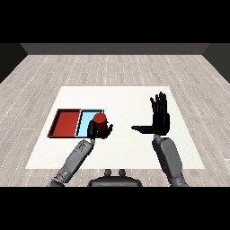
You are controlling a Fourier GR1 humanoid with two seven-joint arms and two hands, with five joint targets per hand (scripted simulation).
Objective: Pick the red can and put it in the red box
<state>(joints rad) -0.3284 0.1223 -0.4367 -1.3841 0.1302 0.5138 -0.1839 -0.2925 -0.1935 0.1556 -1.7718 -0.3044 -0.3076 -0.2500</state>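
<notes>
Mid-carry: left hand (95, 130) curled round the red can (100, 122) above the light blue tray (86, 118), right hand (159, 117) spread empty; next, probably, across toward nine o'clock over the red tray (65, 122).

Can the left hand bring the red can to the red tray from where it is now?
Probably yes. The left hand is curled round the red can, over the light blue tray. The red tray lies directly beside it, and nothing stands between them.
</notes>
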